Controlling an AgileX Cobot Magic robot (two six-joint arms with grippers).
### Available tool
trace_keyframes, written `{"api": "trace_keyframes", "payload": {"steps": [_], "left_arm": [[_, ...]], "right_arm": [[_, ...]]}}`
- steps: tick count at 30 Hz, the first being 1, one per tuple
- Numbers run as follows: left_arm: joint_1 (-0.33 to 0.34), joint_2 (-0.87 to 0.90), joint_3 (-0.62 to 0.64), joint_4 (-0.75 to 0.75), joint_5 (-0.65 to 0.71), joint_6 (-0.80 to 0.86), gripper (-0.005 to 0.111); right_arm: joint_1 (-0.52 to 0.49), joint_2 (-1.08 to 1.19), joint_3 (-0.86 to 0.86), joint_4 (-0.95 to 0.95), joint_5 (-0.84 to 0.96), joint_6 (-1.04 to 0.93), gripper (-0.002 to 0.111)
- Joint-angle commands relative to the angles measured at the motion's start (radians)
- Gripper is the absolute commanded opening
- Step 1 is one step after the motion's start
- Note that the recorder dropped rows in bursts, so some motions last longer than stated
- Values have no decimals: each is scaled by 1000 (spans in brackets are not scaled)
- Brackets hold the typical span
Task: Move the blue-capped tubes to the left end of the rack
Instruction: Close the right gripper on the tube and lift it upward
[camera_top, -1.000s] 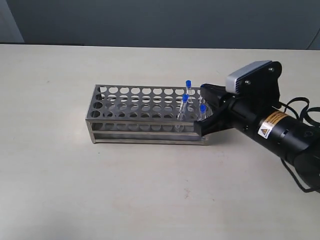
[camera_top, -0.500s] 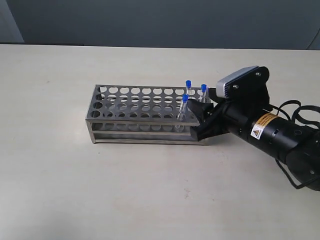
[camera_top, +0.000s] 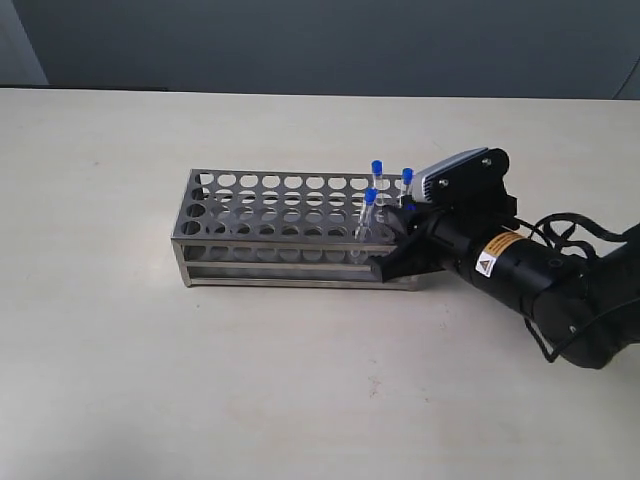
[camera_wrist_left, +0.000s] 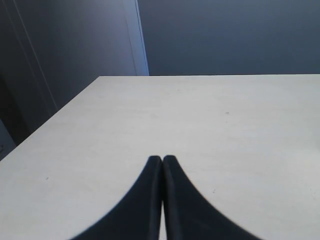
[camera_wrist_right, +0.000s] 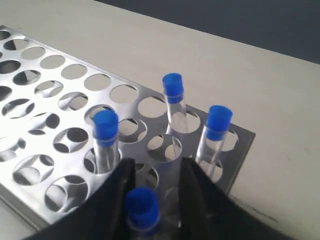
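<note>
1. Blue-capped tubes, exterior view: four of them, all standing in holes at the right end of the rack; three caps show clearly, one in the back row, one by the far right corner, one nearer the front and slightly tilted; the fourth tube is mostly hidden by the gripper, only a bit of blue cap shows; the rack sits on the pale table with its long side toward the camera.
2. Same view: right gripper comes in low from the right at the rack's right end; one finger lies over the top plate, the other by the front right corner; grey camera housing on top of the wrist; yellow warning label on the black arm; black cable loops behind it.
3. Left wrist view: left gripper is closed, fingertips pressed together, nothing between them; it hangs over bare table; dark wall beyond the table edge.
4. Right wrist view: three tubes stand in the rack's top plate near its corner, caps at and; the fourth tube is nearest the camera, between the two black fingers of the right gripper; jaws stand apart, wider than the cap, straddling the tube; one finger overlaps the cap's edge in the picture, clear plastic shows in the gap on the other side; contact cannot be told, not clamped as far as seen.
</note>
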Motion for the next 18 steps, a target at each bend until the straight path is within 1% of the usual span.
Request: {"api": "trace_keyframes", "payload": {"steps": [1, 8, 18], "left_arm": [[1, -4, 5, 4, -12, -4, 0], [1, -4, 5, 4, -12, -4, 0], [1, -4, 5, 4, -12, -4, 0]], "right_arm": [[-1, 2, -3, 27, 16, -8, -1], [-1, -48, -3, 27, 73, -8, 0], [-1, -292, -3, -21, 127, -8, 0]]}}
